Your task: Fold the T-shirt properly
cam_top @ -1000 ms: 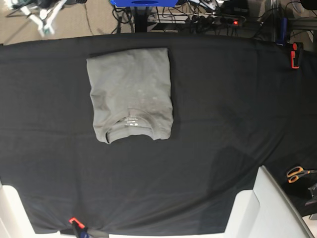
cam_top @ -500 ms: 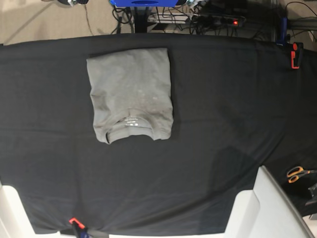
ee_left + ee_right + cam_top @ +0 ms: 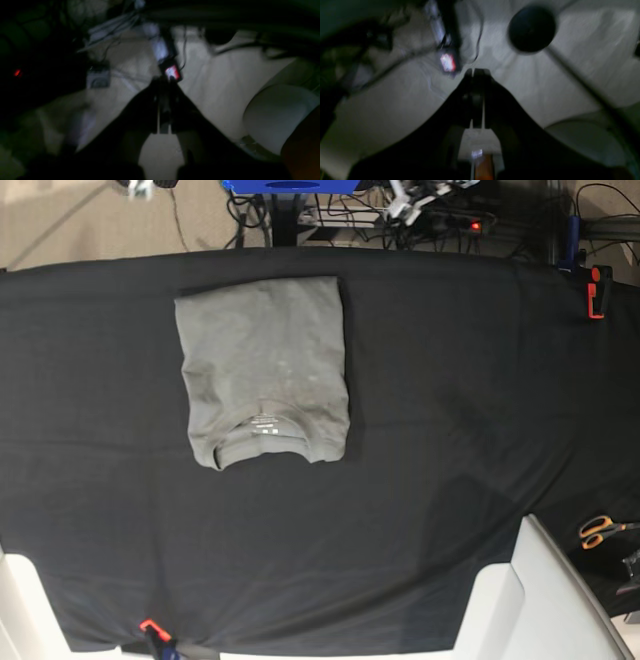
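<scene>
The black table cloth [image 3: 450, 400] fills nearly the whole base view, and everything else can be placed against it. The T-shirt [image 3: 263, 375] lies on its far left part, near the far edge, already folded into a compact rectangle: sleeves tucked out of sight, collar and pale label showing at the near edge, hem side toward the far edge. Its sides run fairly straight, though the near corners bulge slightly round the collar. White bins [image 3: 545, 600] sit at the cloth's near corners, an orange clamp [image 3: 596, 290] grips its far right edge, another pinches the near edge, and orange-handled scissors [image 3: 598, 530] lie just off its right side.

Neither arm reaches over the cloth. The left gripper [image 3: 163, 82] has its jaws pressed together on nothing, and its camera looks at the pale floor with cables and a power strip behind the table. The right gripper [image 3: 476, 75] is likewise closed and empty, pointing at the same kind of floor and a dark round foot of some stand.

By my reading the fold is finished and the step in hand is simply parking the arms. Doing it well means keeping both arms clear of the cloth so no finger drags the bundle or lifts a layer, and leaving the shirt square and undisturbed
</scene>
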